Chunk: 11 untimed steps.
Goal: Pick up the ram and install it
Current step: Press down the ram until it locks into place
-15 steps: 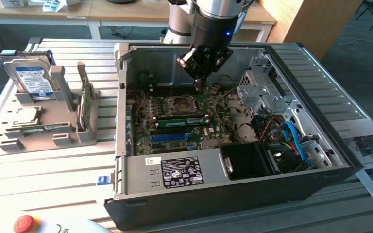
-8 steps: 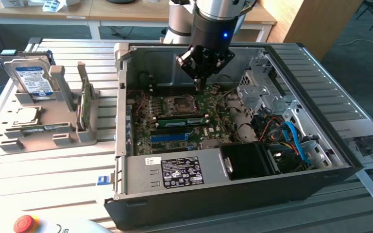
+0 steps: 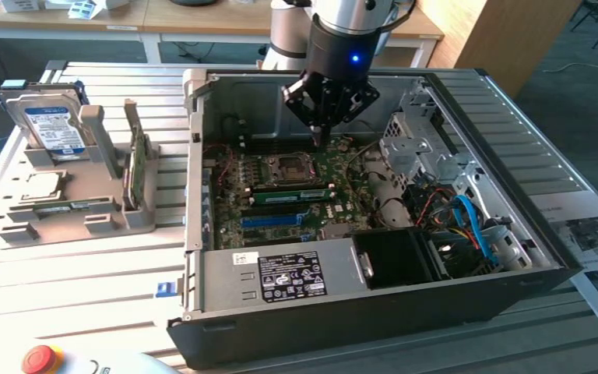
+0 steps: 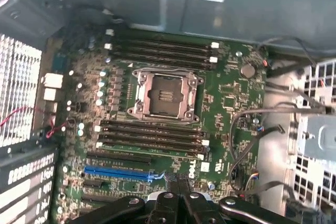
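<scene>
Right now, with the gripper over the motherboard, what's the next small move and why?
Probably lift straight up out of the computer case. The gripper is shut on nothing above the motherboard, while what looks like the ram stands upright in the grey holder outside the case, at the exterior view's left.

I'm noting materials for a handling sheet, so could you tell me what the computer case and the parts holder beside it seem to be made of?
Computer case: probably sheet metal, matte black outside and bare grey inside, judging by its thin folded edges.
Parts holder: probably moulded or printed plastic, matte grey, judging by its thick blocky slots and dull surface.
</scene>
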Each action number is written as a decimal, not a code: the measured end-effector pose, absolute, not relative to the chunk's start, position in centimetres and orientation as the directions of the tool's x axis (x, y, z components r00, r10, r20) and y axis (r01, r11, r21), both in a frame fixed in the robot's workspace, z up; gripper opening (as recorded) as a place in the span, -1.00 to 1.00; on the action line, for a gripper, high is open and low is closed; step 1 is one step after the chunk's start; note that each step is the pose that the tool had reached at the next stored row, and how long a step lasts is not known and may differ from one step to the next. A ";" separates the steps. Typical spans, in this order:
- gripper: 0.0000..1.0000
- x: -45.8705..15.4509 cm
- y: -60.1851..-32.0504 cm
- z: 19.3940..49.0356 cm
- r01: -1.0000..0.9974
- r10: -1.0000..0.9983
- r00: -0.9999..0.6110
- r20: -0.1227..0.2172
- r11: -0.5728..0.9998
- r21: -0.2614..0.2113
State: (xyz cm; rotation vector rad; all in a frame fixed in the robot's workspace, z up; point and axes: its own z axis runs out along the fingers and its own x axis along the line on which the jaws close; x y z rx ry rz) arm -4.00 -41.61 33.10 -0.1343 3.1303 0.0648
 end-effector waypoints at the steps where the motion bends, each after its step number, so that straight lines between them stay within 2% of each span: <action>1: -0.79 -4.0 -41.6 33.1 -0.067 -0.067 -0.998 -0.009 0.997 0.041; 11: -0.79 -4.0 -41.6 33.1 -0.044 -0.044 -0.999 -0.010 0.998 0.041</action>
